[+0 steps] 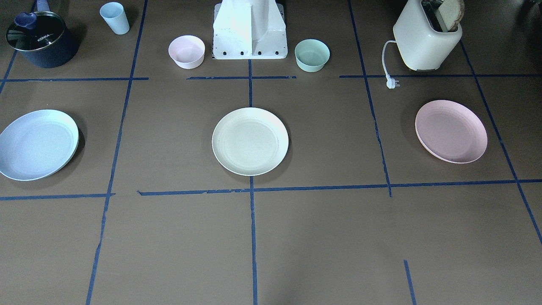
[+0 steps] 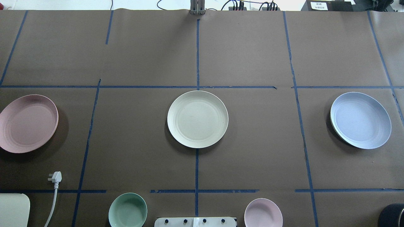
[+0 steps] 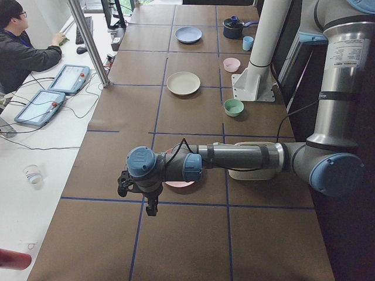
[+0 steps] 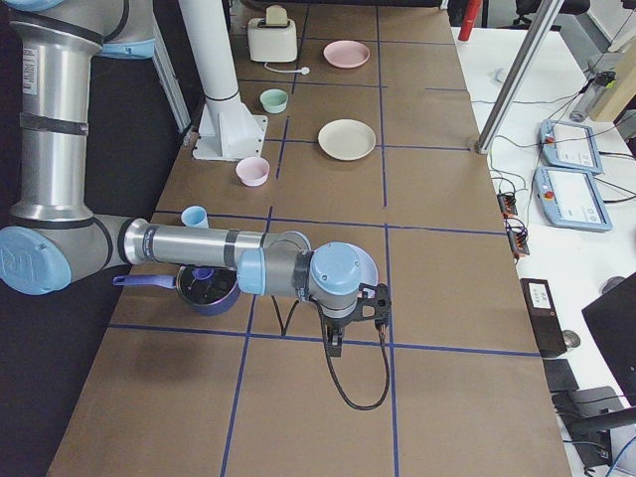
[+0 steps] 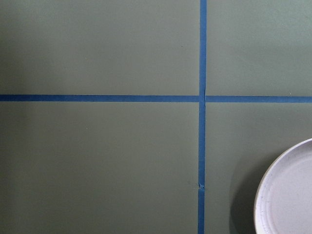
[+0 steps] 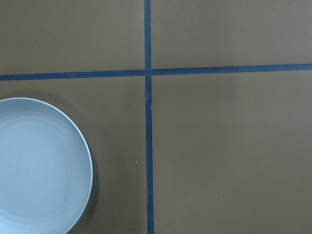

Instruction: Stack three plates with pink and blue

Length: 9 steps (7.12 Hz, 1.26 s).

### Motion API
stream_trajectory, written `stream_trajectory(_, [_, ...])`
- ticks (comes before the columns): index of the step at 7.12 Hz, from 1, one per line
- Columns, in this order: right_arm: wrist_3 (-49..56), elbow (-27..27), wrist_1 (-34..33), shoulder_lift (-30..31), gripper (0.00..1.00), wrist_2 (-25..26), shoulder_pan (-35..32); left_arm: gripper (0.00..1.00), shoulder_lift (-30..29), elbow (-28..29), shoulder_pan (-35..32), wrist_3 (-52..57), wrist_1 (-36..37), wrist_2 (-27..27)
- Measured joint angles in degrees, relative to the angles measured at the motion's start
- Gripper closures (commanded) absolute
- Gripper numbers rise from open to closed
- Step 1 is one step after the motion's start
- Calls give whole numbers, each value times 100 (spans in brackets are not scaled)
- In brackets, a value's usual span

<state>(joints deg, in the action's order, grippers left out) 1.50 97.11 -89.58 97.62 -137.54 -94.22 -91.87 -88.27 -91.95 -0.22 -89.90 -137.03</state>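
Three plates lie apart on the brown table. The cream-white plate [image 1: 250, 141] [image 2: 197, 119] is in the middle. The pale pink plate [image 1: 451, 131] [image 2: 27, 123] is on my left side and the light blue plate [image 1: 37, 144] [image 2: 360, 120] on my right. My left gripper [image 3: 151, 206] hangs above the table beside the pink plate [image 3: 179, 184]; the left wrist view catches a plate's rim [image 5: 287, 195]. My right gripper [image 4: 334, 346] hangs beside the blue plate [image 4: 370, 266] [image 6: 39, 163]. I cannot tell whether either is open or shut.
Near the robot base [image 1: 250, 31] stand a small pink bowl [image 1: 186, 51] and a mint bowl [image 1: 312, 55]. A toaster [image 1: 425, 36] with its plug [image 1: 391, 82], a dark lidded pot [image 1: 42, 38] and a light blue cup [image 1: 115, 18] stand in the corners.
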Motion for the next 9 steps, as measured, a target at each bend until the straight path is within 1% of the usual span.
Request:
stream_trajectory(1, [0,11,1,-1,0,-3,0,0,216,-292,56,-454,-194,3])
stream_trajectory(2, [-1,14,2,1,0,-5,0,0,548,-518,239,-1001,-738,2])
stream_trajectory(3, [3,17,2,2,0,-3,0,0,878,-590,610,-1718,-1561,12])
stream_trajectory(4, [11,17,2,2,0,-2,0,1,1093,-524,1076,-2614,-2502,37])
stream_trajectory(5, [15,18,2,3,0,-1,0,1,1204,-333,1534,-3498,-3448,107])
stream_trajectory(6, [16,18,2,1,0,-1,0,1,1248,-78,1947,-4232,-4262,330])
stream_trajectory(7, [19,18,2,-2,0,-1,0,3,1262,109,2280,-4744,-4782,625])
stream_trajectory(9, [19,18,2,-2,0,-7,2,3,1267,252,2645,-5140,-5130,928])
